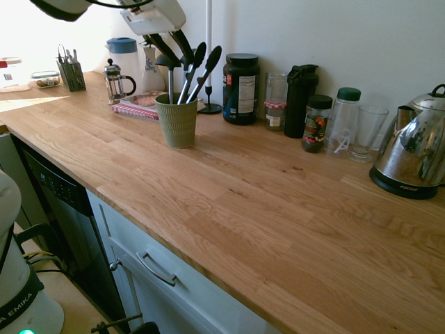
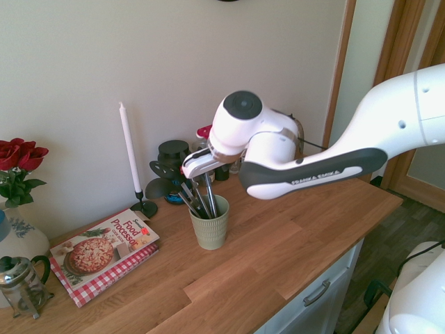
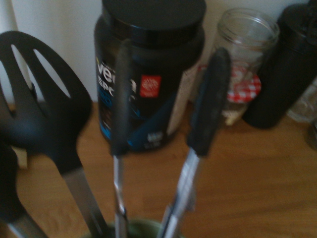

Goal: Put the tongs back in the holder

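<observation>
- White gripper (image 1: pixel 184 63) hangs over the utensils, tilted, its two dark fingers parted; I see nothing clamped between them, though I cannot tell whether they touch any handle.
- Long silver-metal tongs with black rounded tips (image 3: pixel 209 101) stand in the sage-green ribbed, tapered cup (image 1: pixel 178 124), tips up, their two arms spread apart.
- Beside them in the same cup is a black slotted turner with a metal shank (image 3: pixel 47 106); another black-headed utensil (image 3: pixel 7 186) shows partly at the wrist view's edge.
- Sides below are as the first exterior view has them.
- Just beyond the cup, to its right, stands a big black-lidded tub (image 1: pixel 241 90); next come a clear glass jar with a red-checked band (image 1: pixel 275 104) and a tall black bottle (image 1: pixel 300 103).
- Far right, a shiny metal kettle (image 1: pixel 414 142) sits on its black base.
- Left of the cup lie a food-processor cookbook (image 2: pixel 104 250) and red gingham cloth-patterned item (image 2: pixel 115 276), near a glass French press (image 1: pixel 115 83).
- All rest on the wooden worktop (image 1: pixel 264 202).
</observation>
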`<action>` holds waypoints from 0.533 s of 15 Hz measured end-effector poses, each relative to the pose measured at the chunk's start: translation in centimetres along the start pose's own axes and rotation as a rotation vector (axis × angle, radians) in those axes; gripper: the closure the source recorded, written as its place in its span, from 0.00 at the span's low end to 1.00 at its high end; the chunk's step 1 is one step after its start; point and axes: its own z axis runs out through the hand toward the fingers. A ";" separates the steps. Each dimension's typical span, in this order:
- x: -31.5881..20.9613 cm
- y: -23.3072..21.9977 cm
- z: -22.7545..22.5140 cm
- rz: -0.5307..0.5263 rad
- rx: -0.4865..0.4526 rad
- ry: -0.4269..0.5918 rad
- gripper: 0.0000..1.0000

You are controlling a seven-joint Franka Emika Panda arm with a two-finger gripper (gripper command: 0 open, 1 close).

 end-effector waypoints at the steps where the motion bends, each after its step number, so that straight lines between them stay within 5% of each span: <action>1: 1.4 1.4 -0.7 -0.022 -0.040 -0.065 0.00; 4: 4.6 5.9 -0.8 -0.092 -0.171 -0.244 0.00; 8: 2.3 10.2 2.5 -0.236 -0.287 -0.447 0.00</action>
